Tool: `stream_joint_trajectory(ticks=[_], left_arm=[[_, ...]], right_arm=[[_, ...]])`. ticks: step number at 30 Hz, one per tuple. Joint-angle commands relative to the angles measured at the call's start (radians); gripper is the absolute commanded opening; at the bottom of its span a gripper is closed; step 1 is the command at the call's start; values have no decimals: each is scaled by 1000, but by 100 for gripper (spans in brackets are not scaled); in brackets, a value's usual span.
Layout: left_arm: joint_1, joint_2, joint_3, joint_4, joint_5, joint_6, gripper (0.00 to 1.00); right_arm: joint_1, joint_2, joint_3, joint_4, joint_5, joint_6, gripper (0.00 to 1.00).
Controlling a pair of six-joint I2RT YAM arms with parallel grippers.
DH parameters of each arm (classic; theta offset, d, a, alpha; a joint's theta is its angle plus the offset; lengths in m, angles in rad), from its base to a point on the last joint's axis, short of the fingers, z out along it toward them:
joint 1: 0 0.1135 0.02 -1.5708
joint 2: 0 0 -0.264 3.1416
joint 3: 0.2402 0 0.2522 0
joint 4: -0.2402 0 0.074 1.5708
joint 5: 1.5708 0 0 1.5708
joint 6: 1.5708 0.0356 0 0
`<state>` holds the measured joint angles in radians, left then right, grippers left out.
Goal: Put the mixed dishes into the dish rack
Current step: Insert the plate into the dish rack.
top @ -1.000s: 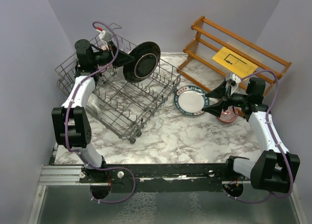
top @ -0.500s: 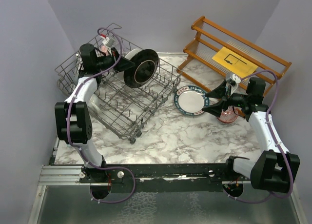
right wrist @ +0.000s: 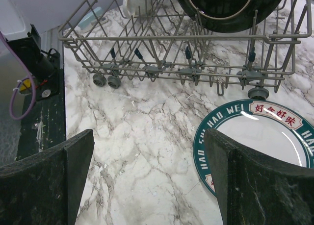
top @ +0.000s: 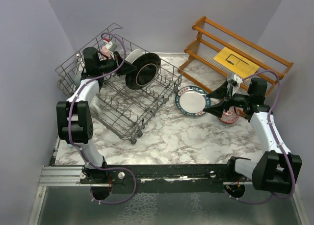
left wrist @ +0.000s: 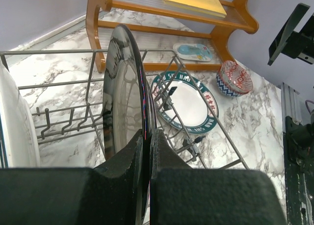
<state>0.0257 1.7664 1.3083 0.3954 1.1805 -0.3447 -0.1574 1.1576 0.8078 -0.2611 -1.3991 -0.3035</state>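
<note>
My left gripper is shut on the rim of a black plate, which it holds upright on edge over the tines of the grey wire dish rack. In the left wrist view the plate runs edge-on out of the shut left gripper. A white plate stands in the rack beside it. My right gripper hangs open with nothing in it over bare marble, near a white plate with a dark teal rim and red characters, which lies flat on the table.
A red and blue patterned bowl sits under the right arm. The orange wooden shelf at the back right carries a yellow sheet and a small blue patterned dish. A white mug sits in the rack.
The left arm has brought the black plate down and slightly back into the rack, turning it more upright. The right arm has not moved.
</note>
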Motion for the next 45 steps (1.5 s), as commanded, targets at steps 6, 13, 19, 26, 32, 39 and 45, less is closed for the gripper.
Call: stream_joint_trajectory(ticks=[6,13,19,26,32,39,45], left_arm=[[-15,-50,-31,36,-8,67,0],[-26,-75,-29,51,-25,88,0],[-25,-122,-7,299,-20,-125,0],[-26,-173,-4,319,-55,-163,0],[-24,-230,-15,293,-103,-147,0],[-23,-219,20,100,-124,-3,0],[-24,-168,5,88,-116,16,0]], right_arm=[[-5,-11,-3,3,14,-13,93],[-5,-10,-3,3,14,-13,93],[-5,-11,-3,3,18,-13,93],[-5,-14,-3,2,16,-14,93],[-5,-13,-3,2,17,-14,93],[-5,-16,-4,2,16,-14,93],[-5,-15,-4,2,17,-14,93]])
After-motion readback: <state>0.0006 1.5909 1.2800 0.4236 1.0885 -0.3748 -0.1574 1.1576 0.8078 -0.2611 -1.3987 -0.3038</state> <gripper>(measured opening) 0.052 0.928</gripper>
